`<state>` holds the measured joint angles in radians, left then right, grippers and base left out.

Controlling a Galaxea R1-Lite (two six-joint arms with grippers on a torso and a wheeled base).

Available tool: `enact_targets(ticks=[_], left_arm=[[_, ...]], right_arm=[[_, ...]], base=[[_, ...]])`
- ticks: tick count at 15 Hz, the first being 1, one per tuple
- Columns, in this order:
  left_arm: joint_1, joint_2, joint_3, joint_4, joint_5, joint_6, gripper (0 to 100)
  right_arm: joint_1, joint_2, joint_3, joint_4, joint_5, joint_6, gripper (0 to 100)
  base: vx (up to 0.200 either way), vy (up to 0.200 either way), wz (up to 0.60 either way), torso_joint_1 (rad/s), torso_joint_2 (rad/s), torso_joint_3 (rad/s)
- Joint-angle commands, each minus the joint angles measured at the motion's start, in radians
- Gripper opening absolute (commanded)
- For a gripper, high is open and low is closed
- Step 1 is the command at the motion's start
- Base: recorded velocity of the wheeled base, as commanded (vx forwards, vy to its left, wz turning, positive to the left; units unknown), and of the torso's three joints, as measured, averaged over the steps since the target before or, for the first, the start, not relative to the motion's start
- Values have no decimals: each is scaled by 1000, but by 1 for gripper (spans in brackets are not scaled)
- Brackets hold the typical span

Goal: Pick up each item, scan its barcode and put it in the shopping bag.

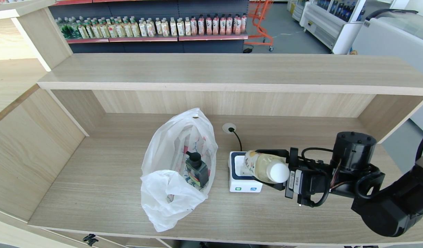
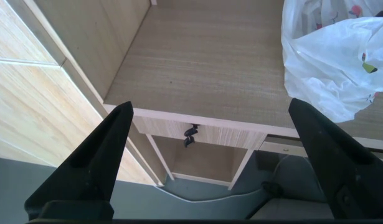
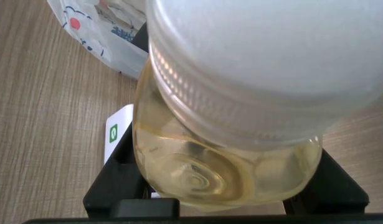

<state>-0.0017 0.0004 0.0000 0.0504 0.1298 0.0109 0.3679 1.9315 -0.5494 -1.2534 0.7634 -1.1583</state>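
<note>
Wood covers the counter in the head view, and far behind it a shelf holds rows of drinks. A white bag stands open in the middle of the counter. A dark pump bottle sits upright inside it. Just beside the bag, on the robot's right, is a white and blue scanner, with a black cable running from it to a hole in the counter. The right gripper is clamped on a bottle of pale yellow drink. The bottle lies on its side just over the scanner, with its white cap pointing away from the bag. In the left wrist view, the left gripper has its two dark fingers wide apart with nothing between them. It hangs out past the front edge of the counter, and a bit of the bag shows near that edge. In the right wrist view, the cap and the bottle are very close. The right gripper squeezes the bottle from both sides. Below the bottle are the scanner, the counter and a corner of the bag.
</note>
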Motion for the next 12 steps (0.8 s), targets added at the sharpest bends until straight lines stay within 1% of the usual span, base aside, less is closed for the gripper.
enact_targets(ticks=[1,2,4,5,6,7,8,10,11,12], left_arm=[[0,0,0,0,1,0,100],[0,0,0,0,1,0,100],[0,0,0,0,1,0,100],[0,0,0,0,1,0,100],[0,0,0,0,1,0,100],[0,0,0,0,1,0,100],[0,0,0,0,1,0,100],[0,0,0,0,1,0,100],[0,0,0,0,1,0,100],[0,0,0,0,1,0,100]], right_arm=[[0,-8,-3,2,1,2,0],[2,-14,-7,3,1,11,0],[29,-78,-75,5,-16,155,0],[51,-131,-112,22,-64,264,0],[75,-195,-135,54,-157,404,0],[115,-259,-153,98,-282,569,0],[135,-292,-161,134,-360,663,0],[183,-332,-198,256,-596,937,0],[186,-325,-204,279,-641,1008,0],[187,-305,-208,290,-662,1072,0]], base=[[0,0,0,0,0,0],[0,0,0,0,0,0],[0,0,0,0,0,0],[0,0,0,0,0,0],[0,0,0,0,0,0],[0,0,0,0,0,0],[0,0,0,0,0,0],[0,0,0,0,0,0],[0,0,0,0,0,0],[0,0,0,0,0,0]])
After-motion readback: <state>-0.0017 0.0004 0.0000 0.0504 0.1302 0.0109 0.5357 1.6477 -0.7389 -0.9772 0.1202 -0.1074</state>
